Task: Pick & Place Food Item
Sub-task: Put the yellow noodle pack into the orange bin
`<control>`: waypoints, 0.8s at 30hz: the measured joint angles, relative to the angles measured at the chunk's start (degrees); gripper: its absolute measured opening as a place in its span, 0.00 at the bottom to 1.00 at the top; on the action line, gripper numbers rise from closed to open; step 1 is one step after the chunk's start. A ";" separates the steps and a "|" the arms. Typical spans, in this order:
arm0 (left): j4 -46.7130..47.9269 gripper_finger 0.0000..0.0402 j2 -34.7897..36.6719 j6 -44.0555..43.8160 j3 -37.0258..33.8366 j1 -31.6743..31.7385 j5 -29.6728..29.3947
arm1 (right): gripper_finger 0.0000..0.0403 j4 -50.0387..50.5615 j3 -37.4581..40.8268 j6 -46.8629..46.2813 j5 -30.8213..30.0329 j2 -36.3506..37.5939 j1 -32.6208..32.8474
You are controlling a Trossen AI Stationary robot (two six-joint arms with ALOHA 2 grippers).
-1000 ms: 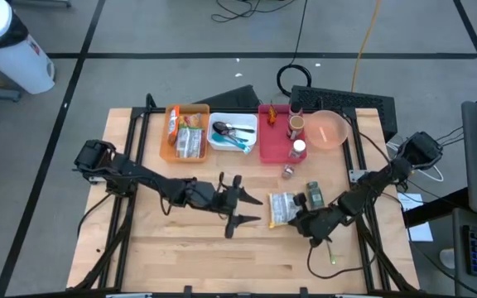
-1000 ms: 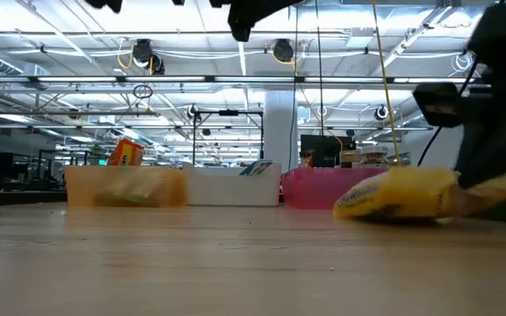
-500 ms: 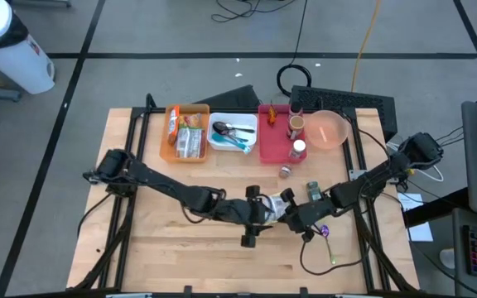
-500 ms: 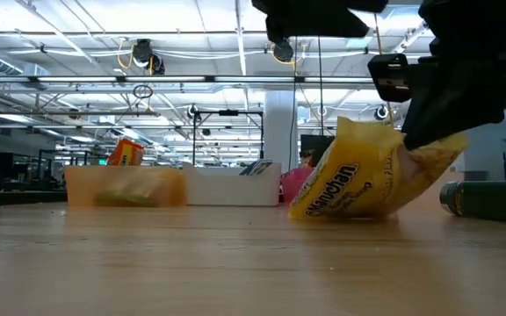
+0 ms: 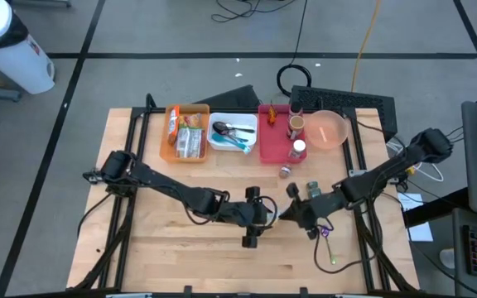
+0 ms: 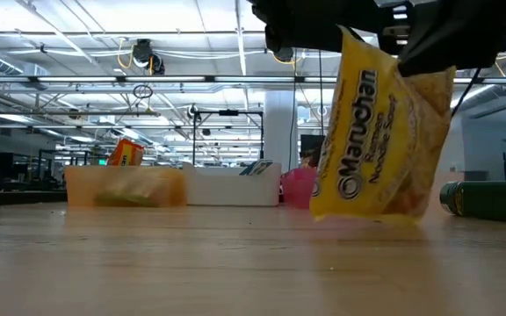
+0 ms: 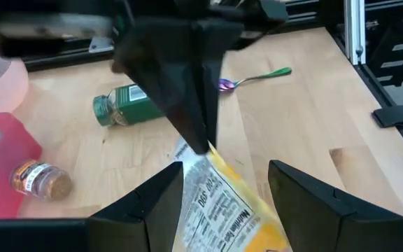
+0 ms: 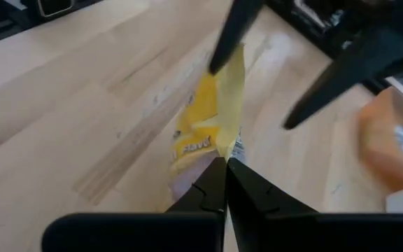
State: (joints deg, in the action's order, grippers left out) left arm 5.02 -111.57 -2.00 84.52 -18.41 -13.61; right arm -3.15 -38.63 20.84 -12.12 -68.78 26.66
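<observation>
**Noodle packet held upright between two grippers at mid-bench**

Along the bench's [image 5: 147, 248] far edge, an orange bin [image 5: 185, 132] of packaged food sits nearest the far left corner, then a white bin [image 5: 232, 136] of cutlery, then a red bin [image 5: 278, 136] with jars, and a pink bowl [image 5: 328, 129].

The left arm reaches from the left edge to the middle of the bench. The left gripper [image 7: 224, 183] has its fingers [image 7: 152, 203] spread apart, one on each side of the yellow ramen packet [image 6: 378, 136], not pressed against it.

The packet hangs upright, its lower edge at or just above the wood; I cannot tell which. The right gripper [image 8: 225, 183], coming from the right edge, has its fingers pinched together on the packet's top edge.

Right of the packet, a green spice jar [image 7: 126, 103] lies on its side, and a small jar [image 5: 286, 171] of brown spice lies near the red bin. A green-handled spoon [image 7: 257, 75] lies toward the near right corner.
</observation>
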 joint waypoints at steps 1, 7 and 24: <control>-0.04 0.54 0.00 0.00 -0.01 0.00 -0.01 | 0.00 0.02 0.00 0.19 -0.10 0.42 -0.22; -0.51 0.54 0.04 -0.23 -0.01 0.14 0.00 | 0.00 -0.31 0.00 1.33 -1.31 0.75 -1.21; 3.56 0.47 0.06 -6.03 -0.01 2.75 0.03 | 0.00 -5.69 0.00 4.33 -1.34 0.73 -1.21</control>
State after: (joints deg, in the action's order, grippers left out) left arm 8.57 -111.51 -8.03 84.51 -15.66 -13.58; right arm -8.84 -38.63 25.17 -13.45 -68.04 25.45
